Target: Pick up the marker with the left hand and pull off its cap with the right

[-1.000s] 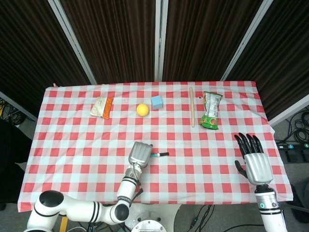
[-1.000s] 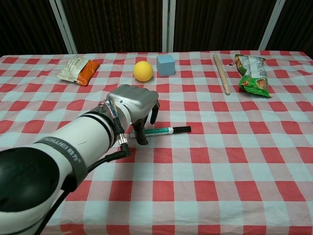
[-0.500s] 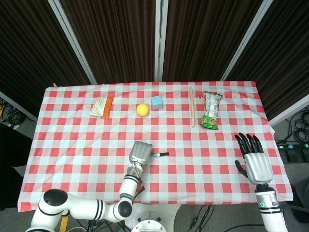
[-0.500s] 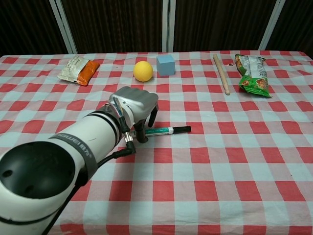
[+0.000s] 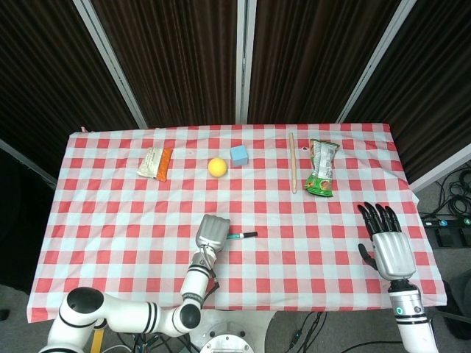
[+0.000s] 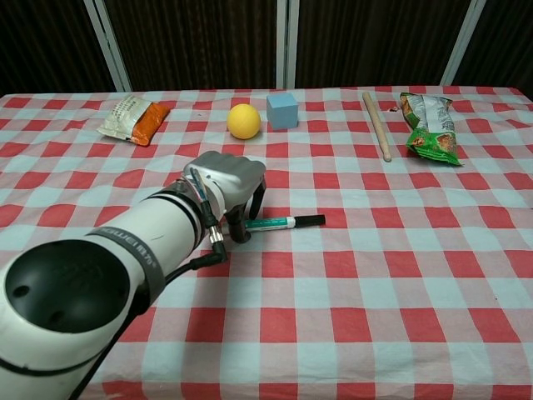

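1. Chest view: slim green-barrelled marker with black cap lies flat on checked cloth.
2. Left hand curls over its capless end, grasp uncertain.
3. Right hand rests spread, empty.

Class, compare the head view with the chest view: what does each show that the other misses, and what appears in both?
Only the head view shows the right hand, open at the table's right edge, plus the floor around the table. Only the chest view shows the left hand's fingers curled down at the marker's end. Both show the left hand, marker, ball, cube, stick and two packets.
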